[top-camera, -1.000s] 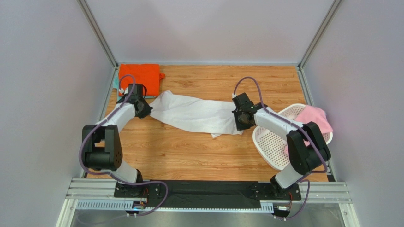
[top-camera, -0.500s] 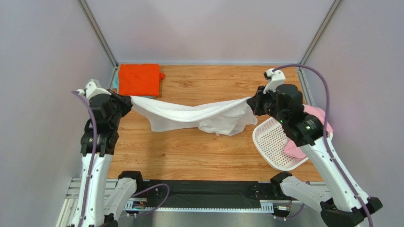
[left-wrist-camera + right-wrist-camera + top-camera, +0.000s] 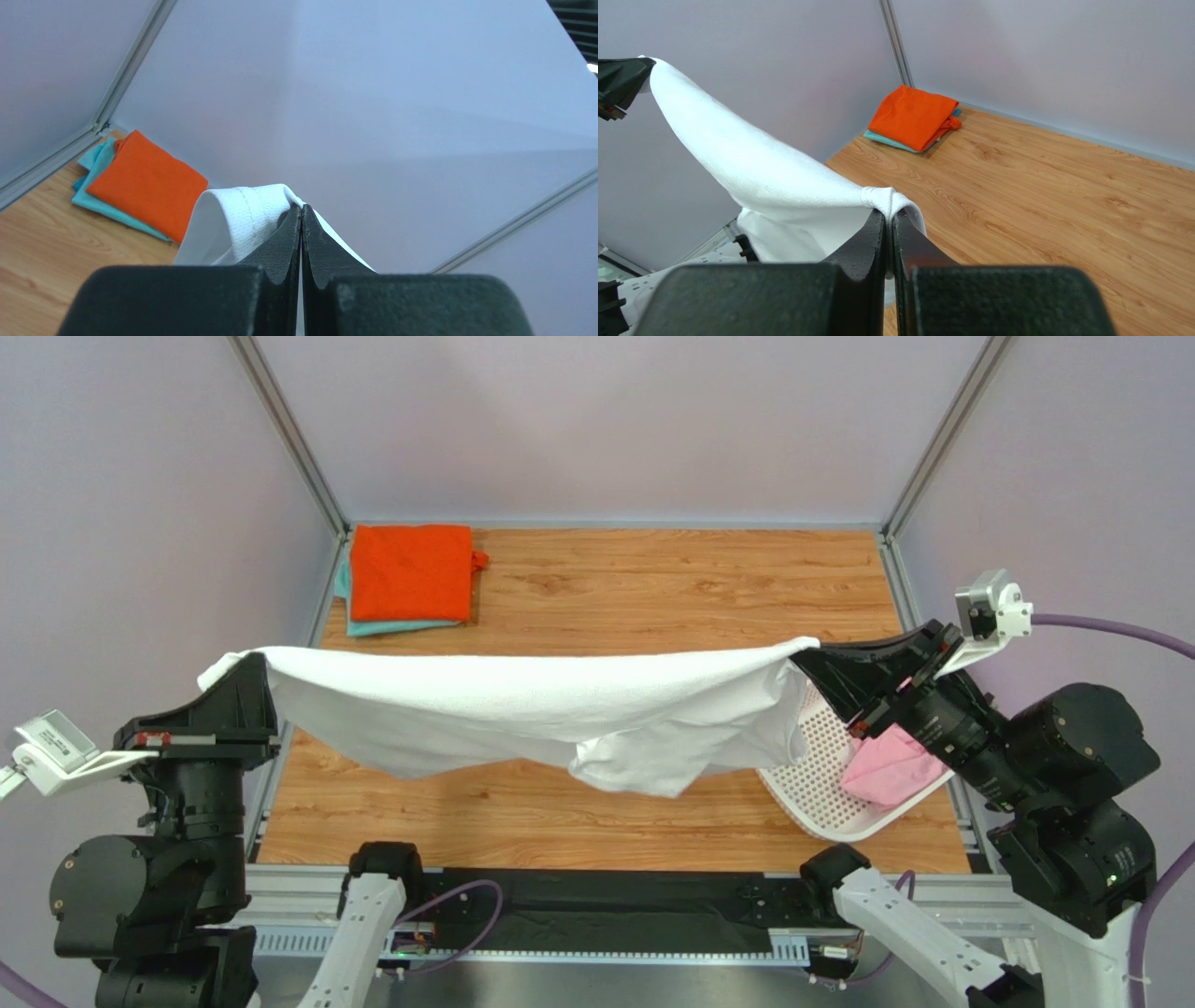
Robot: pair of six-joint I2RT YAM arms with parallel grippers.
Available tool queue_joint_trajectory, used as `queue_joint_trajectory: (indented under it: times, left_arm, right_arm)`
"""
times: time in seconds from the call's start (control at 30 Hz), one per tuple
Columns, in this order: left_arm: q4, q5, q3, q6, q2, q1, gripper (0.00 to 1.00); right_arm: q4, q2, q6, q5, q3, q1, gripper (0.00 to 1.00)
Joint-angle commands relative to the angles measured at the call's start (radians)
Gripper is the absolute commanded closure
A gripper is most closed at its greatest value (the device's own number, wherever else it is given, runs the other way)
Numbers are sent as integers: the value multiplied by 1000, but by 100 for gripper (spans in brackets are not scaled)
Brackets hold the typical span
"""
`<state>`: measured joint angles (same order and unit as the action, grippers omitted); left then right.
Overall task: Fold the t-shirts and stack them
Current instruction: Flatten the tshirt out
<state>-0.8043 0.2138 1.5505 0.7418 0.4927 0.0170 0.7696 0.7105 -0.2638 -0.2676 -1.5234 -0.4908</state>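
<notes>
pale lilac walls and grey metal corner posts close in a wooden table (image 3: 659, 588). at the left, the left gripper (image 3: 302, 213) is raised high over the table's left edge. its jaws are pressed together on a bunched corner of the white t-shirt (image 3: 533, 703). beyond it, in the far left corner of the table, the orange t-shirt (image 3: 410, 570) lies folded flat on top of the folded teal t-shirt (image 3: 379, 627). the teal edges show along the left and near sides of the orange one. the white t-shirt hangs in the air, stretched from left to right between the two grippers and clear of the wood. its top edge runs almost level, and the cloth below sags, with a loose fold dropping lowest a little right of the middle. at the right, the right gripper (image 3: 889, 218) is held up near the table's right edge. its jaws are likewise clamped tight on the other gathered end of the white t-shirt. just beneath it, the white perforated basket (image 3: 821, 791) sits at the near right of the table, partly covered by the hanging cloth. the pink t-shirt (image 3: 892, 767) lies crumpled inside the basket, partly hidden by the right arm.
</notes>
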Motion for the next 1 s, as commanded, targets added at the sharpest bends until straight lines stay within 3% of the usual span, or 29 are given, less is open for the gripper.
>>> queue_joint_trajectory:
  times: [0.0,0.1,0.27,0.4,0.43,0.47,0.5,0.53,0.6,0.63,0.67,0.83,0.97]
  left_arm:
    - [-110,27,-21,-30,36,-6,100]
    - [-110,50,-116,-22,79,-6,100]
    - [-34,133,-280,-4,292,-6,100]
    - [52,159,-369,4,612,-8,96]
    - [86,162,-378,-4,670,-8,88]
    - [135,127,-380,-39,728,-9,75]
    - [136,115,-354,-41,786,-11,35]
    - [128,101,-336,-45,894,-11,1]
    - [82,93,-256,-42,989,-12,0]
    - [55,88,-235,-41,1048,-12,0]
    - [30,70,-224,-38,1063,-11,0]
    - [34,-37,-328,-27,974,-11,0]
    - [66,-155,-551,-33,836,-8,0]
  right_arm:
    - [34,29,-49,-24,17,-5,100]
    - [34,104,-69,40,60,-5,100]
    - [-12,299,-81,205,153,9,100]
    - [-207,539,-88,110,311,115,100]
    - [-236,581,-81,102,322,126,98]
    - [-251,628,-74,102,324,130,88]
    - [-266,668,-52,122,319,135,80]
    - [-270,751,-43,137,296,136,75]
    - [-215,816,-26,189,240,136,37]
    - [-195,843,-22,192,188,138,13]
    - [-175,866,-17,191,175,136,0]
    - [-177,807,-23,163,219,94,0]
    - [-246,716,-78,145,381,-10,0]
